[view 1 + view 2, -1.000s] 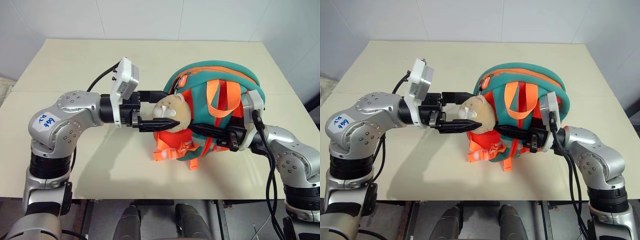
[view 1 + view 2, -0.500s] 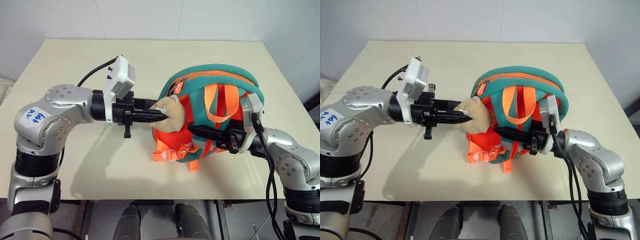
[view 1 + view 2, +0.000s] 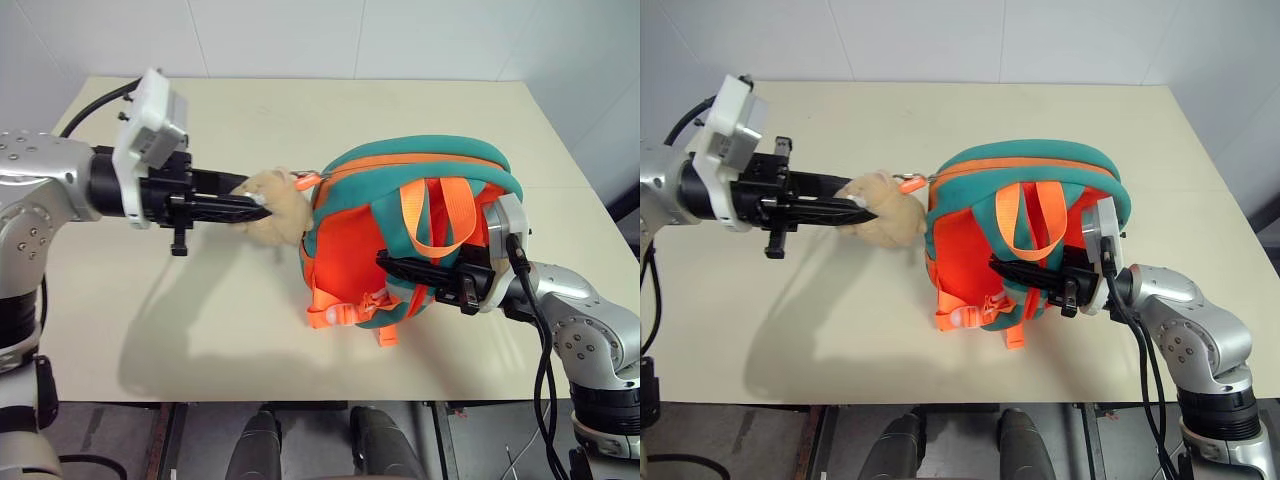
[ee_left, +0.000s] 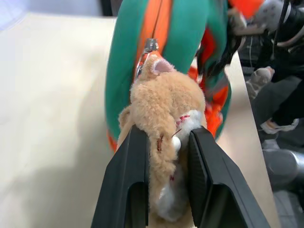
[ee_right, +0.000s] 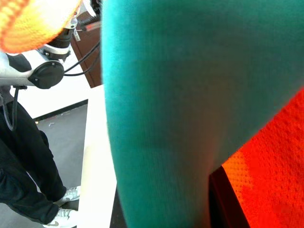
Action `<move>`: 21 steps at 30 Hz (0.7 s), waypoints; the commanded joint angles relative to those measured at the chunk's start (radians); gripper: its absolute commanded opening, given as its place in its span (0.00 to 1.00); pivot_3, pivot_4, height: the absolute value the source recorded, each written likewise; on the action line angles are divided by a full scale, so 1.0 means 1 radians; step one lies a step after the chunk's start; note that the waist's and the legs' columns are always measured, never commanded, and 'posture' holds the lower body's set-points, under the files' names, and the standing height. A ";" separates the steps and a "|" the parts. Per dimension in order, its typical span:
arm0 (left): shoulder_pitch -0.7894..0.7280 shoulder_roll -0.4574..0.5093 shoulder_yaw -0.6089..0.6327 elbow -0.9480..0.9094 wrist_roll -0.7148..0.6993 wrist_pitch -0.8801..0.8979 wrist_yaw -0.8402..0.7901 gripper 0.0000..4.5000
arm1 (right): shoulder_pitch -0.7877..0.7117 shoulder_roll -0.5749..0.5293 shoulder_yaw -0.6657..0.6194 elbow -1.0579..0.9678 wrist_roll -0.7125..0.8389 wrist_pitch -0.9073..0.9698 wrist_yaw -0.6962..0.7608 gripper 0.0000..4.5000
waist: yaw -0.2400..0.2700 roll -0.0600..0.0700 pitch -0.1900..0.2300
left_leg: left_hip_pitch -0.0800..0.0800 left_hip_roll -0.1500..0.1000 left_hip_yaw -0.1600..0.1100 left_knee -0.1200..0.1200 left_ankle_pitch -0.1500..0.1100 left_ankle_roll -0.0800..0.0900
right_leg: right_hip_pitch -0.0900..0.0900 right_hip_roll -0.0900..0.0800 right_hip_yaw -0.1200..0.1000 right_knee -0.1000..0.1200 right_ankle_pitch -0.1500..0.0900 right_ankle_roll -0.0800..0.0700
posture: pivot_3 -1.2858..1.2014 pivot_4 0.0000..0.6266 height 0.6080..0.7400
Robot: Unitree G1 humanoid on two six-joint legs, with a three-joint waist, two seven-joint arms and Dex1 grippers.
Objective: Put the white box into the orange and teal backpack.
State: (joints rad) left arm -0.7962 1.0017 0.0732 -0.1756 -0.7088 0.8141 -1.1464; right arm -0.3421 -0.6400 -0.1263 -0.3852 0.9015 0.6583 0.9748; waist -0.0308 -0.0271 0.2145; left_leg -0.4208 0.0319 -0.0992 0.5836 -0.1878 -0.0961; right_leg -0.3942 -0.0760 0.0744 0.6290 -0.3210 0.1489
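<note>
The orange and teal backpack [image 3: 400, 200] lies on the beige table [image 3: 250, 330], straps facing up. Its beige plush animal head [image 3: 275, 208] hangs off the zipper ring [image 4: 151, 45] at the backpack's left side. My left gripper [image 3: 250, 203] is shut on that plush head [image 4: 164, 99] and holds it stretched out to the left of the backpack. My right gripper [image 3: 395, 262] lies across the backpack's front, shut on a teal strap [image 5: 161, 118] among the orange straps [image 3: 432, 215]. The white box is out of view.
Bare tabletop [image 3: 300, 110] stretches behind and to the left of the backpack. The table's front edge [image 3: 300, 400] runs close below it. A person's dark trouser legs and shoes [image 5: 33, 180] stand on the floor beside the table.
My left gripper closed on the plush head and pulled it left, away from the backpack. The backpack's top swung a little after it. My right gripper stayed put.
</note>
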 commanded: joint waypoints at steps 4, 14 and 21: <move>-0.004 0.031 -0.054 0.168 0.107 -0.110 -0.118 0.15 | -0.017 0.000 -0.025 -0.014 0.015 -0.014 -0.003 0.00 | 0.000 0.000 0.000 | 0.000 0.000 0.000 -0.001 0.000 0.000 | 0.000 0.000 0.000 -0.001 0.000 0.000 | 0.52 0.24 1.00; -0.082 -0.051 -0.249 0.362 0.280 -0.259 -0.277 0.15 | -0.021 0.004 -0.019 -0.022 0.020 -0.008 -0.008 0.00 | 0.002 0.000 0.000 | 0.000 0.000 0.000 -0.002 0.000 0.000 | 0.000 0.000 0.000 0.000 0.000 0.000 | 0.52 0.24 1.00; -0.111 -0.133 -0.358 0.452 0.411 -0.359 -0.343 0.14 | -0.020 0.005 -0.020 -0.026 0.023 -0.006 -0.016 0.00 | -0.001 0.000 0.000 | 0.000 0.000 0.000 -0.001 0.000 0.000 | 0.000 0.000 0.000 0.000 0.000 0.000 | 0.52 0.24 1.00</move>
State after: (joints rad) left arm -0.8943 0.8670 -0.2677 0.2557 -0.3402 0.4875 -1.4716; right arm -0.3525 -0.6375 -0.1255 -0.3847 0.9034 0.6585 0.9640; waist -0.0315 -0.0271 0.2144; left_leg -0.4210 0.0321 -0.0990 0.5823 -0.1878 -0.0960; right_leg -0.3945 -0.0758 0.0744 0.6294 -0.3210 0.1490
